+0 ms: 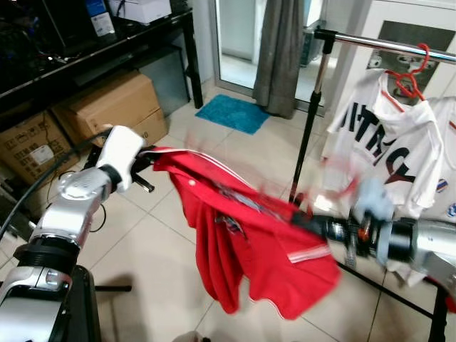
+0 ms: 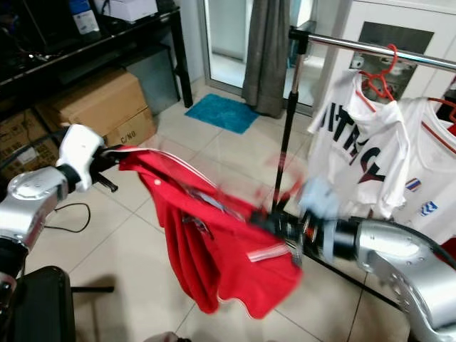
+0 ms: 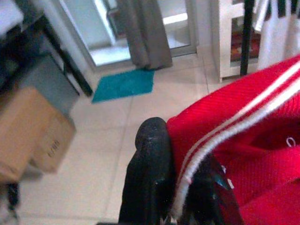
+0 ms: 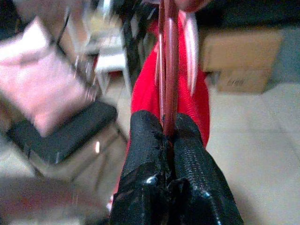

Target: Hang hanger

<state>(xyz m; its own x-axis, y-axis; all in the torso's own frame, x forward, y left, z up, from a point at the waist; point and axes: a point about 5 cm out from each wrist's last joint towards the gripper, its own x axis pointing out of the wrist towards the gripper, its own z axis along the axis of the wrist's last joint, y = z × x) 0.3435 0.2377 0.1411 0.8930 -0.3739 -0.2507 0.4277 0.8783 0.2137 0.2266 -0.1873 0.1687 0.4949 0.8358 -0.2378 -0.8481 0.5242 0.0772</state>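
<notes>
A red shirt (image 1: 242,242) with white trim hangs stretched between my two grippers in front of me. My left gripper (image 1: 146,171) is shut on the shirt's striped edge (image 3: 220,140), which runs between its black fingers (image 3: 150,178). My right gripper (image 1: 306,217) is blurred and is shut on the thin red hanger (image 4: 168,70) inside the shirt. The clothes rail (image 1: 385,44) stands beyond it to the right. A white printed shirt (image 1: 385,157) hangs from the rail on another red hanger (image 1: 407,77).
Cardboard boxes (image 1: 114,107) sit under a black table (image 1: 135,39) on the left. A teal mat (image 1: 233,114) lies by the grey curtain (image 1: 281,50). The rack's black upright (image 1: 308,135) and base bar (image 1: 399,299) stand on the tiled floor to the right.
</notes>
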